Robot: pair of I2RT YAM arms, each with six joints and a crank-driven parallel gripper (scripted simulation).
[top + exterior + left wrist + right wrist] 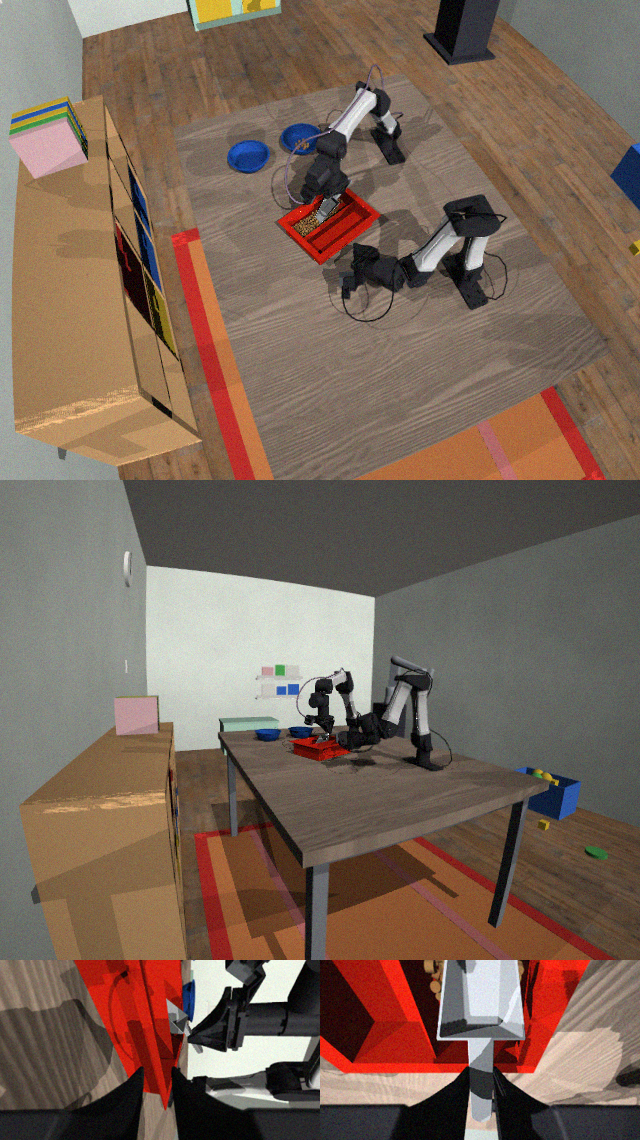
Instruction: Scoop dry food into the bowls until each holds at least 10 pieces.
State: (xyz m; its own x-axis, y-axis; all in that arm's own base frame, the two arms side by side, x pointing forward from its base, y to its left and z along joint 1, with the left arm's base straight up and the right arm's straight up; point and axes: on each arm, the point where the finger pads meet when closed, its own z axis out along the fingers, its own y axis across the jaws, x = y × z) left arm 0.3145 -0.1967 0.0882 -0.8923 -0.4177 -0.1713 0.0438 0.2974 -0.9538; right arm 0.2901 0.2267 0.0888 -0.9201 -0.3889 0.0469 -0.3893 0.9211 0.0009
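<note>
The left pincer [361,246] [355,733] [158,1069] is partly open and empty beside the red box [373,214] [310,751] [124,1027] [395,1068]. The right pincer [333,196] [326,732] [188,1036] [481,1069] grips the metal scoop [327,208] [323,737] [177,1020] [483,994] over the box's food compartment. Beyond, one blue bowl [286,147] [300,732] holds some pieces; the other blue bowl [248,156] [267,734] stands upright.

My right arm [353,114] [345,680] [264,1019] arches up from its base and bends down at the wrist, its gripper [332,196] [327,732] [189,1039] [481,1069] pointing steeply down, fingers closed firmly on a grip. My left arm [435,252] [400,702] reaches forward and low from a raised elbow, its wrist [379,272] [368,730] rolled sideways. I have the left gripper [357,248] [339,738] [158,1069] partly open, a narrow gap between its fingertips.
</note>
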